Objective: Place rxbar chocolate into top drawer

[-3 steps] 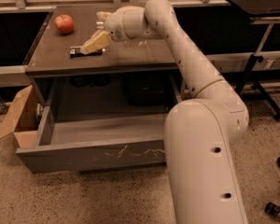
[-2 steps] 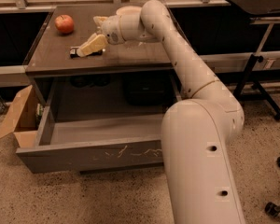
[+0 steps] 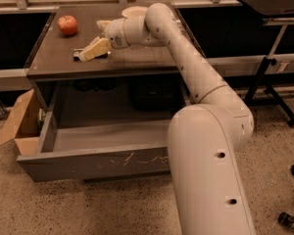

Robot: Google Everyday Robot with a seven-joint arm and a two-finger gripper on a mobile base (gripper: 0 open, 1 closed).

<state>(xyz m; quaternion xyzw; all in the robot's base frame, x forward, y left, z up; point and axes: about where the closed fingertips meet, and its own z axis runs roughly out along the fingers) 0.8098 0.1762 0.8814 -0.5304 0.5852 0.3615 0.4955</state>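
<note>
One tool [image 3: 91,39], mine (jaws wide), sits just rt of apple [image 3: 67,24], over rxbar chocolate [image 3: 77,56] on desk [image 3: 137,58]; top drawer [image 3: 88,163] open, well below apple.

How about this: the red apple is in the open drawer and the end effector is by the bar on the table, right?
No. In the camera view the red apple sits on the table, not in the open drawer. The end effector is by the bar on the table.
</note>
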